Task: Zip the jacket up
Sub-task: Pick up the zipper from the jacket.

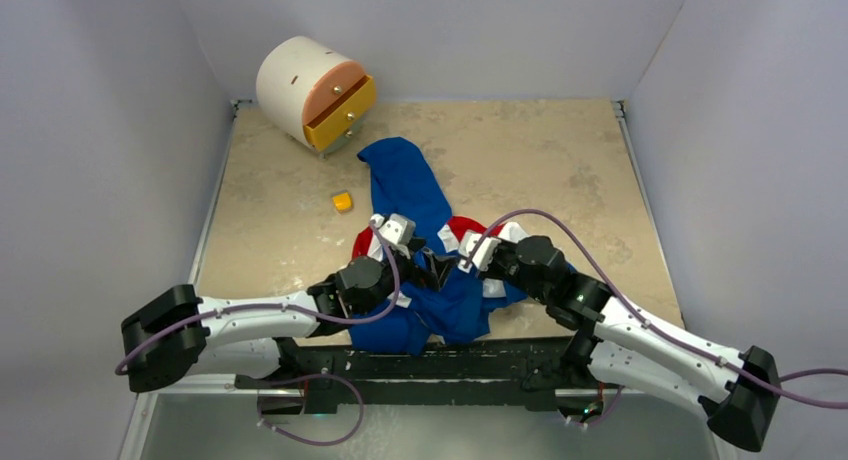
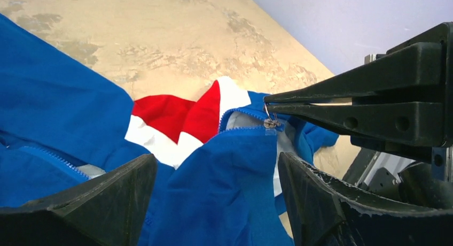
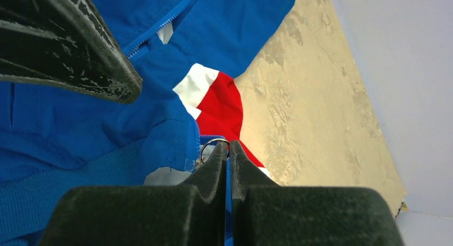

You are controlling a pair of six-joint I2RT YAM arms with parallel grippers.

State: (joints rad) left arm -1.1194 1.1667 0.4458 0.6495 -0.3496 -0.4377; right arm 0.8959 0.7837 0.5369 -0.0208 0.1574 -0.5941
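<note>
Soft royal-blue fabric jacket point(image 1: 402, 180): centre masked overhead by black left gripper point(image 2: 216, 159) and black right gripper point(image 3: 228, 150).
Small metal zip-pull ring point(image 3: 205, 145): 5 o'clock arc hidden behind right gripper's fingertips point(image 3: 216, 161).
Zip teeth point(image 2: 51, 159): too small overhead.

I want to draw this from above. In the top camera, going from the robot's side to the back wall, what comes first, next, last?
Black base rail → jacket → round white drawer unit. The yellow block lies level with the jacket, so it is left out.
</note>
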